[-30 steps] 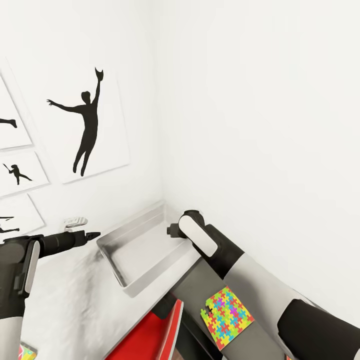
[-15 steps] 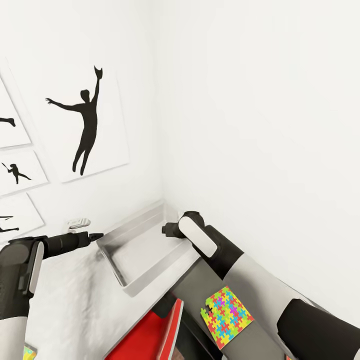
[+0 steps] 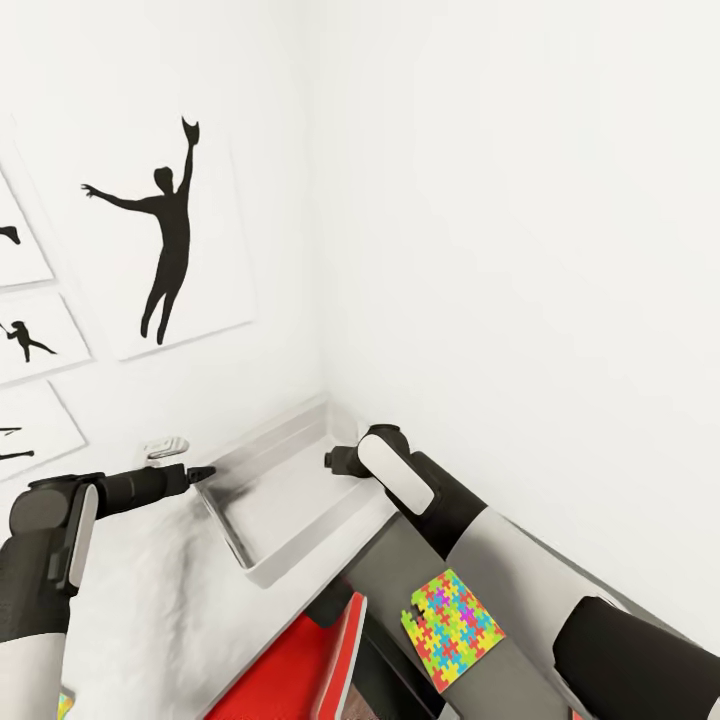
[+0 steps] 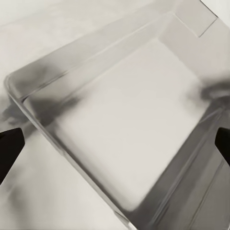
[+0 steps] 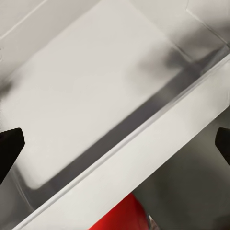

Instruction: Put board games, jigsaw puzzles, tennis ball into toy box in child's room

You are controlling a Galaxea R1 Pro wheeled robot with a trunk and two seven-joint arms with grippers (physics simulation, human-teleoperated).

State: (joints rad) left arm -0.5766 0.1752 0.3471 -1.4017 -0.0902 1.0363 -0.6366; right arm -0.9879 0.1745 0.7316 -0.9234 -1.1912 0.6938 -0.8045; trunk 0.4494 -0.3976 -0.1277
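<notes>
Left claw [image 4: 115,143] spread wide (nothing held), over toy box [image 4: 120,129]

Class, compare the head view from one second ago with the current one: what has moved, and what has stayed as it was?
The left hand has advanced toward the near corner of the toy box and now sits at its rim. The wall pictures shifted slightly, so the camera moved a little. The right hand, jigsaw puzzle and red chair stayed put.
</notes>
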